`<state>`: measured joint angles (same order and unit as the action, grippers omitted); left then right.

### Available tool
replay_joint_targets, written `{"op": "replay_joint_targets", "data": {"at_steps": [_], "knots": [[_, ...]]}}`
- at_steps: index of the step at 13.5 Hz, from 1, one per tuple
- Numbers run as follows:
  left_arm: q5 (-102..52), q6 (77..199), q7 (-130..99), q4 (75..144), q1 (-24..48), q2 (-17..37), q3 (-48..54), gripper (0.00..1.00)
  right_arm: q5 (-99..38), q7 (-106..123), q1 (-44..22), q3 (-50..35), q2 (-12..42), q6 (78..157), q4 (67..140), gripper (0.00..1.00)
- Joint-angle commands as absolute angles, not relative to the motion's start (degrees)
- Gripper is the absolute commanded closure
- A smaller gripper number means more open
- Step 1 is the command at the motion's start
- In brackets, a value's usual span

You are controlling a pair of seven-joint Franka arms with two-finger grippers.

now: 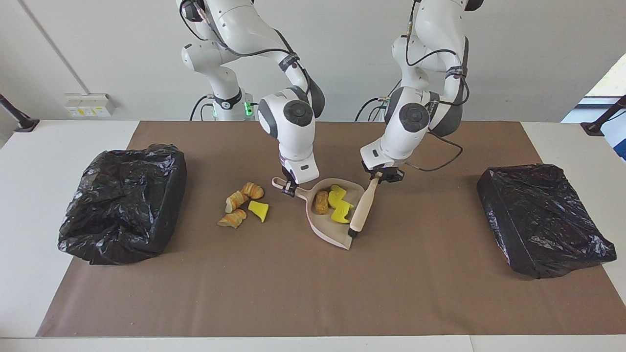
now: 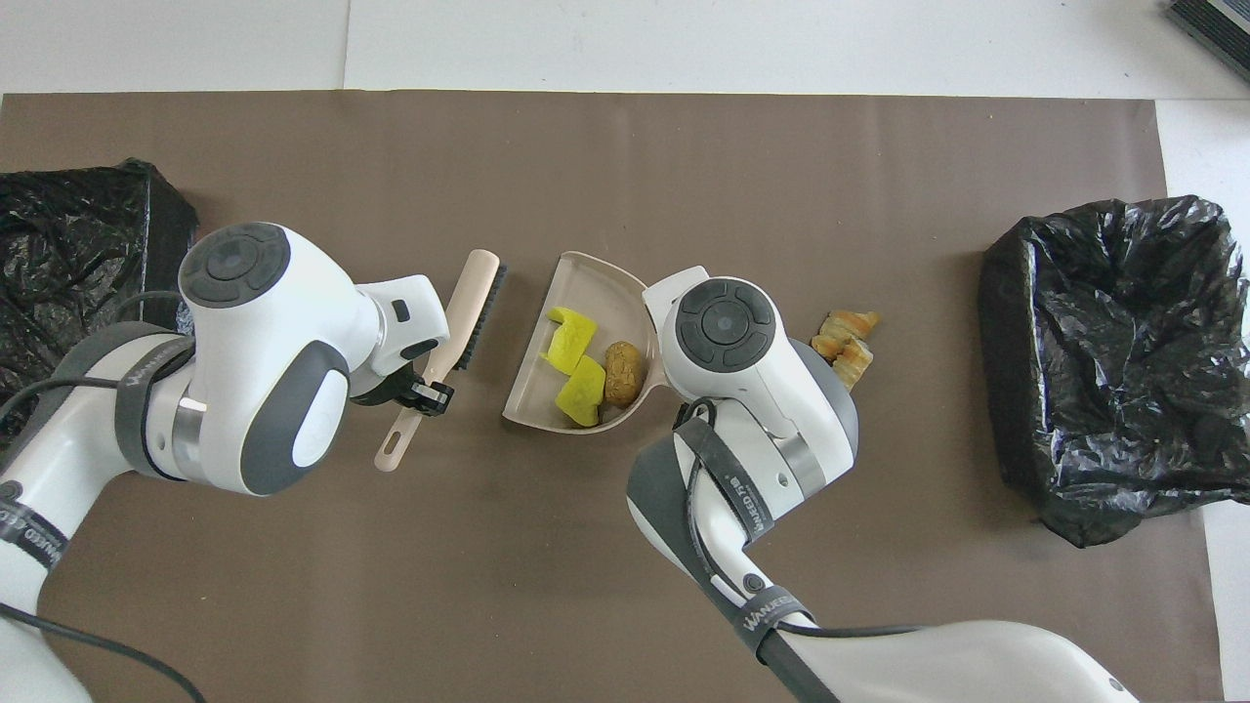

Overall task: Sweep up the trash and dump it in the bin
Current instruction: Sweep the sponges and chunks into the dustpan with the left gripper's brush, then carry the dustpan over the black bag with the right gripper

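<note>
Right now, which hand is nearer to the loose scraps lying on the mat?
Right. The right hand grips the dustpan handle just beside the loose scraps. The left hand holds the brush, with the dustpan between it and them.

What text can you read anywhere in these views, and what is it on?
"WANKEED": on the right arm's black strap, in the overhead view; the letters after it are too small to read.
"WANKEED": on the left arm's black strap, in the overhead view.
Yellow stickers on the wall socket plate, in the facing view: too small to read.
</note>
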<state>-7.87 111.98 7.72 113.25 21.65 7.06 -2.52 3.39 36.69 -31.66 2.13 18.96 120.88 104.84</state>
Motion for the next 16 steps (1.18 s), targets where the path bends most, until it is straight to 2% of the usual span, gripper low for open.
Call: {"op": "replay_joint_targets", "data": {"at_steps": [1,7,13,16], "knots": [[-8.5,110.5,7.8,113.6,20.0,5.7,-2.3,1.0,2.8,35.3,-28.8,2.0,15.0,117.7,105.3,1.0],[-8.5,111.2,3.6,115.2,22.1,4.4,-1.9,1.0,3.0,39.5,-17.4,2.3,7.0,111.2,103.5,1.0],[-8.6,113.6,-19.2,123.6,35.7,-1.7,-1.8,1.0,4.9,48.5,-3.9,2.5,1.6,106.5,102.1,1.0],[-8.6,118.9,-34.4,128.7,44.2,-5.5,-1.8,1.0,4.9,59.0,4.0,2.5,1.0,105.4,102.2,1.0]]}}
